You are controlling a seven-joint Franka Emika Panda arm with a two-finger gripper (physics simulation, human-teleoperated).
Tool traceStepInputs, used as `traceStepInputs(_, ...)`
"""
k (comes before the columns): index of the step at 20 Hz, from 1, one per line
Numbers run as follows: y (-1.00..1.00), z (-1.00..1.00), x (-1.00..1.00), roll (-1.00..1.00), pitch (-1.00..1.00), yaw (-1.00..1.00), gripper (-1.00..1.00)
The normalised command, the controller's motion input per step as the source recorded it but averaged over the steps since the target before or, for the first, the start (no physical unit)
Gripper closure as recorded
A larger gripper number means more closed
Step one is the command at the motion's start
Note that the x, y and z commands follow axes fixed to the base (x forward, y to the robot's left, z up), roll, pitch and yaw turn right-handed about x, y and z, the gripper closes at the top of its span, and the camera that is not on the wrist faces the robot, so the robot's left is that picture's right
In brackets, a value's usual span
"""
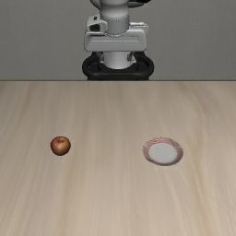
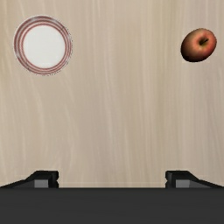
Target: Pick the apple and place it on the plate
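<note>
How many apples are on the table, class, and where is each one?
1. The apple lies on the wooden table toward the exterior view's left, well apart from the plate on the right. None seems hidden.

One apple (image 1: 60,145), one plate (image 1: 163,153) and one table (image 1: 111,198) are showing, three things being counted, one of each kind.

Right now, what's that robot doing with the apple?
Nothing is being held yet. The robot arm has its pincer hanging open above the wooden table. The apple sits on the table at the exterior view's left, and the plate lies apart from it at the exterior view's right, with nothing on it. The apple has not been picked up.
</note>
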Motion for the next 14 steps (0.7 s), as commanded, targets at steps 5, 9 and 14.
traceStepInputs(5, -1.00, 0.00, 0.00, 0.00, 0.00, 0.00, -1.00)
traceStepInputs(9, -1.00, 0.00, 0.00, 0.00, 0.00, 0.00, -1.00)
traceStepInputs(14, -1.00, 0.00, 0.00, 0.00, 0.00, 0.00, -1.00)
